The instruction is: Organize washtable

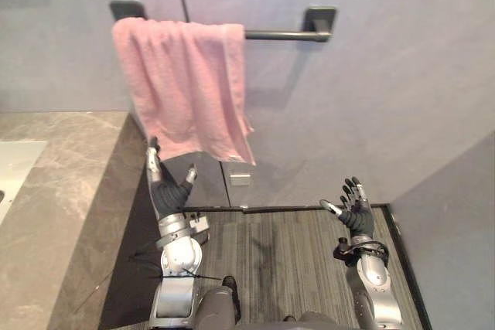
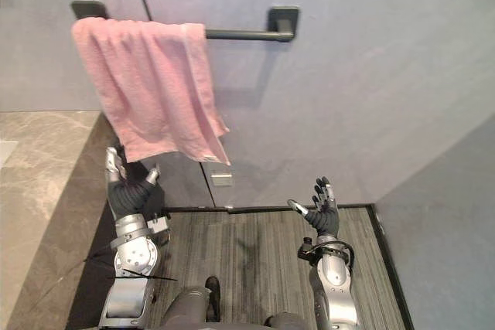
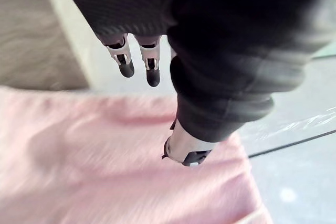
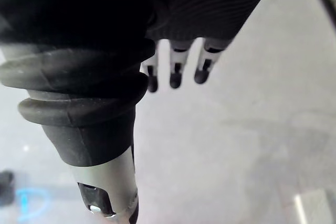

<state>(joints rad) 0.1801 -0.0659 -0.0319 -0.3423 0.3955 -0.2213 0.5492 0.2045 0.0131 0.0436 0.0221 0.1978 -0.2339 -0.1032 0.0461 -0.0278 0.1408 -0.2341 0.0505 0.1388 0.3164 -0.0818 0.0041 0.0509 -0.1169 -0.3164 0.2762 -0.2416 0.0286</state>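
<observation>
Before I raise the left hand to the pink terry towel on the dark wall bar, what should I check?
1. The left hand is open, fingers straight: ok.
2. The right hand is open and empty, apart from the towel: ok.
3. The pink terry towel is draped over the dark metal bar: ok.
4. Towel spread evenly along the bar: not ok. It is bunched at the bar's left end and its lower edge slants.
5. Left fingertips touching the towel's lower edge: cannot tell.
</observation>
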